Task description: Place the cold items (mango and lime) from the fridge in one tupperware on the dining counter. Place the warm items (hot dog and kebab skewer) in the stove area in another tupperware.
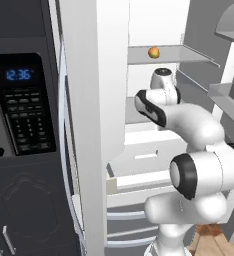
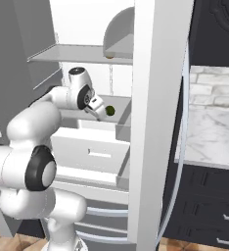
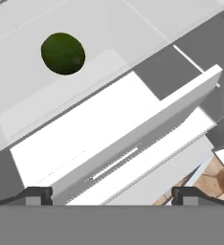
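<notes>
**Green lime waits on the fridge shelf, tool spread above it**

Green and round, the lime [image 3: 62,53] lies on the pale middle shelf [image 3: 18,91] of the open fridge, and we judge that the cold half of the task is in hand: reaching in for the first fruit. Nothing sits between the fingers yet. Our tool [image 3: 112,195] is spread wide and empty, its two dark tips [image 3: 37,195] far apart at the bottom of the hand view.

In the hand view the lime sits toward 11 o'clock from the tool, well apart from it, with the front edge of a white drawer [image 3: 133,143] lying between. In the right base view the lime [image 2: 109,111] shows just beyond the wrist, at about 3 o'clock from the tool [image 2: 98,109], resting near the shelf's front.

The mango [image 1: 153,52] rests one shelf up, at 12 o'clock above the arm [image 1: 189,125] in the left base view, near the middle of that upper shelf [image 1: 189,54].

Next, we think the move calls for carrying the tool forward over the lime, centring the fruit between the fingers, lowering, and closing gently, since a round lime may roll on the smooth shelf. The shelf above leaves little headroom, so we should keep the approach low.
</notes>
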Tool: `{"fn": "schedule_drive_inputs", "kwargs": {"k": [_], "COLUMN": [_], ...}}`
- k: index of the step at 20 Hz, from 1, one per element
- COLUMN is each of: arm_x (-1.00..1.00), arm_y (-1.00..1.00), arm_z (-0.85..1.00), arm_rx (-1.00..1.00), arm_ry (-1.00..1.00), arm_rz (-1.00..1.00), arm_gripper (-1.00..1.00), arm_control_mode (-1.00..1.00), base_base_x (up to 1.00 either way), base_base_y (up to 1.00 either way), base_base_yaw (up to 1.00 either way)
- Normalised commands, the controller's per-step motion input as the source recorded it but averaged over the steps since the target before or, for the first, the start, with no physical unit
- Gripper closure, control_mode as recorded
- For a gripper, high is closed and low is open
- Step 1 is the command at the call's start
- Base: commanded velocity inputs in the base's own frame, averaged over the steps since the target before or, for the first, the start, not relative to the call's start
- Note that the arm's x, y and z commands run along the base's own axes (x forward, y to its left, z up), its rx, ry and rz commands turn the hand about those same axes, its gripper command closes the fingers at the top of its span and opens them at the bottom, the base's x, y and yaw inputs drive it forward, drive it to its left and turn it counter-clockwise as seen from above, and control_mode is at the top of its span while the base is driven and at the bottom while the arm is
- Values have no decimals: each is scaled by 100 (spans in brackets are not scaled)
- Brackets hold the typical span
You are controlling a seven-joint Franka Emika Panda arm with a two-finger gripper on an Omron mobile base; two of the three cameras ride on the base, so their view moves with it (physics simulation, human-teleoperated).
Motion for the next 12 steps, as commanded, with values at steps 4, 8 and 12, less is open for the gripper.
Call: {"fn": "schedule_drive_inputs", "kwargs": {"k": [4,8,12], "arm_x": [43,33,26], "arm_y": [-9,-7,-14], "arm_z": [-18,-21,-18], "arm_rx": [5,0,0], "arm_ry": [0,0,0], "arm_rz": [0,-1,-4], "arm_gripper": [-100,-100,-100], "arm_control_mode": [-100,-100,-100], "base_base_x": [0,0,0], "base_base_y": [0,0,0], "base_base_yaw": [0,0,0]}}
